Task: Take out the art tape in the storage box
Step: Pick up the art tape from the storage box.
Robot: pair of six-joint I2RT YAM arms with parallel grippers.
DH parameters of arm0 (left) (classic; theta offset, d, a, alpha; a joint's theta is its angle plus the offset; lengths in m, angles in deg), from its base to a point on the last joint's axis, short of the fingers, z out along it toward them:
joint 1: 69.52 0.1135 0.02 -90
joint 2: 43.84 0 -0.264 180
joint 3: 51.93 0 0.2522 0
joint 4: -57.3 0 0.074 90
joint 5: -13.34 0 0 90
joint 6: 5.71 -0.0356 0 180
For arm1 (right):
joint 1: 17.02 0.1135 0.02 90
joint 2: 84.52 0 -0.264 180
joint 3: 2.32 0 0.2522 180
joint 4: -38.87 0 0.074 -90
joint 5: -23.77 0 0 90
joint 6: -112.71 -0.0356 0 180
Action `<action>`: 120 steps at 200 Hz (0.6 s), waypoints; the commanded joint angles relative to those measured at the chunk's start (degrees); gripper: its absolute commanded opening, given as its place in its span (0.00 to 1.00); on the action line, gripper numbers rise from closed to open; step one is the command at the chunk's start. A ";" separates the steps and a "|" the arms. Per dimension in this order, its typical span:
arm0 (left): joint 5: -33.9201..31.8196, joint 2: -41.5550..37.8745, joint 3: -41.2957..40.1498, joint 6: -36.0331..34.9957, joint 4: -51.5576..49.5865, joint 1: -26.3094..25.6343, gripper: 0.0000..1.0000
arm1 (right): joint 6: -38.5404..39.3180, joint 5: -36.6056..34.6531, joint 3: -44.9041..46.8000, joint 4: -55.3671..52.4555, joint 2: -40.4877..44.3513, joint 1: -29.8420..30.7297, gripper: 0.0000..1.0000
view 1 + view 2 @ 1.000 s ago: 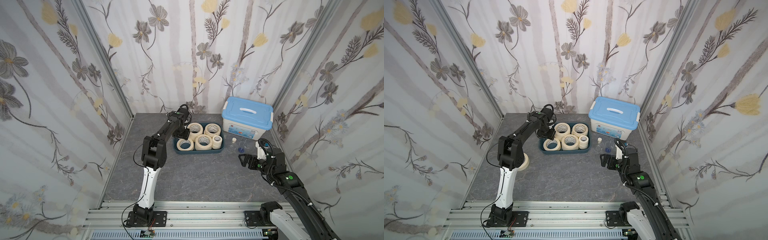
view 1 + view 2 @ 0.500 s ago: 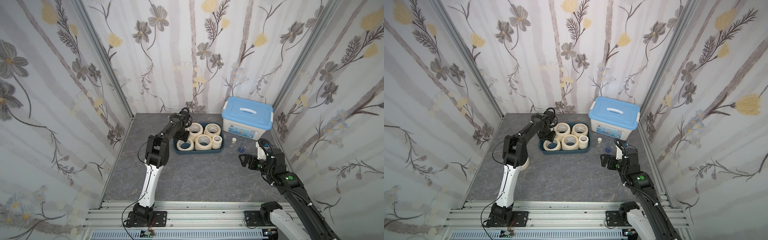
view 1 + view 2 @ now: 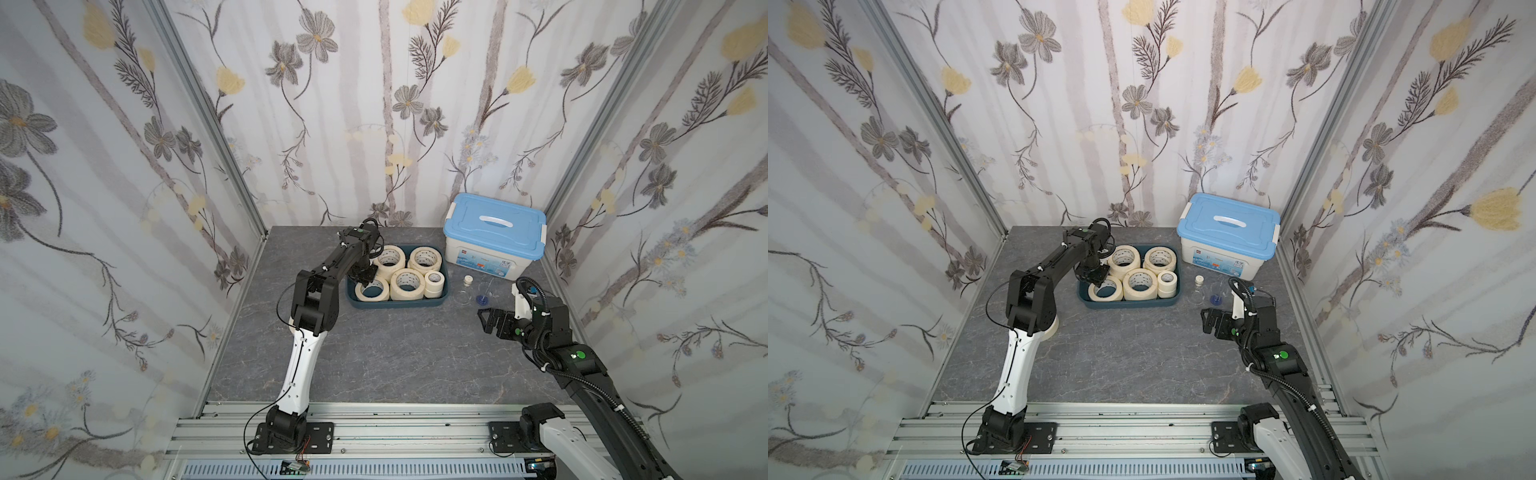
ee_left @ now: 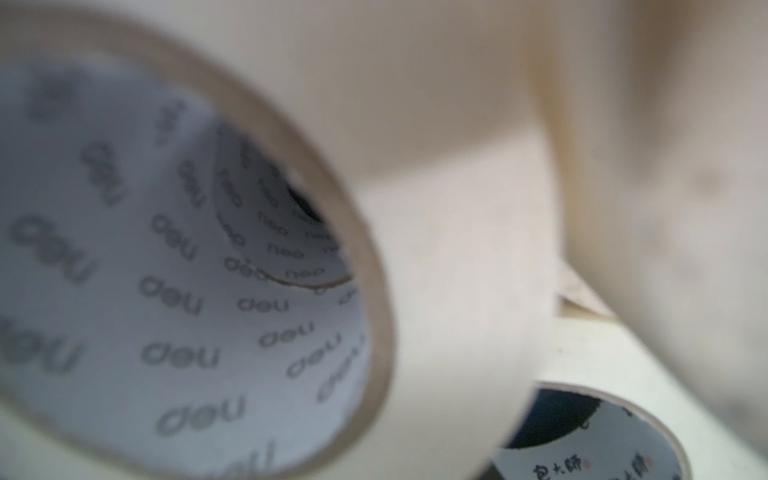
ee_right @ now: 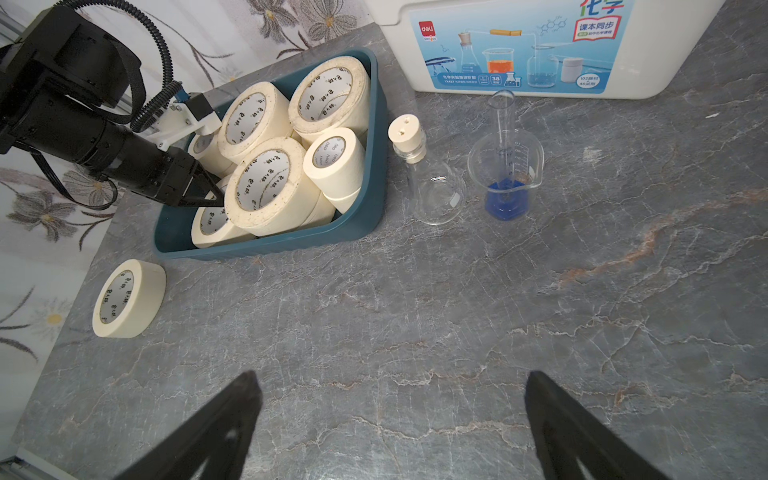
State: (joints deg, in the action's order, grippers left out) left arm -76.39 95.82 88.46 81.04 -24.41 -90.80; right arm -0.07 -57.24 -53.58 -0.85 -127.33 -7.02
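Left gripper (image 5: 199, 189) at the storage box's (image 5: 266, 245) nine o'clock end, grasp indiscernible; a partial pinch could topple stacked art tape (image 5: 266, 187). Right gripper (image 5: 390, 415) released.

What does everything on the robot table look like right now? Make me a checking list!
Surface: grey marbled table, no spills seen.
Job's things: dark teal storage box holds stacked cream tape rolls; one roll on the table outside the box.
Clutter: white tub with blue lid, stoppered flask, beaker with blue liquid in the bottom and a glass cylinder standing in it.
Grippers: left gripper down in the box among the rolls, grip cannot be told; right gripper open, over bare table.
Cables: black cable loops along each arm, none snagged.
Surroundings: flowered walls on three sides, metal rail in front.
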 commanded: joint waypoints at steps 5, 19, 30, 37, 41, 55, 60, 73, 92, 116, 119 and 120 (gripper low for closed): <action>1.94 -1.34 0.11 -0.37 0.87 0.01 0.25 | -0.50 -0.30 -0.38 0.22 -0.16 0.03 1.00; 2.43 -2.30 -0.30 -0.62 0.99 0.04 0.23 | -0.43 -0.29 -0.39 0.17 -0.15 0.02 1.00; 2.54 -3.09 -0.44 -0.77 1.05 0.02 0.22 | -0.46 -0.38 -0.39 0.21 -0.17 0.02 1.00; 2.50 -3.55 -0.48 -0.79 1.01 0.02 0.21 | -0.48 -0.45 -0.39 0.20 -0.17 0.02 1.00; 2.61 -3.82 -0.50 -0.80 1.01 0.03 0.20 | -0.45 -0.43 -0.39 0.20 -0.18 0.02 1.00; 3.05 -4.77 -0.51 -0.84 0.83 0.02 0.19 | -0.46 -0.38 -0.47 0.20 -0.28 0.02 1.00; 3.21 -5.12 -0.51 -0.88 0.83 0.01 0.19 | -0.48 -0.38 -0.47 0.23 -0.26 0.11 1.00; 3.49 -5.91 -0.46 -0.88 0.65 -0.01 0.18 | -0.37 -0.47 -0.57 0.14 -0.35 0.07 1.00; 3.68 -7.08 -0.58 -0.77 0.24 0.03 0.16 | -0.37 -0.50 -0.65 0.20 -0.33 0.07 1.00; 3.60 -8.71 -0.76 -0.34 -0.16 0.03 0.14 | -0.35 -0.39 -0.65 0.20 -0.20 0.05 1.00; 3.49 -9.01 -0.75 -0.19 -0.17 0.03 0.14 | -0.38 -0.38 -0.65 0.20 -0.17 0.02 1.00; 3.50 -9.03 -0.76 -0.19 -0.17 0.06 0.14 | -0.35 -0.38 -0.65 0.20 -0.17 0.02 1.00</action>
State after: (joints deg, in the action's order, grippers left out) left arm -75.12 88.89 87.74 80.24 -25.37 -90.78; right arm -0.20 -57.24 -53.84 -0.83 -127.59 -7.02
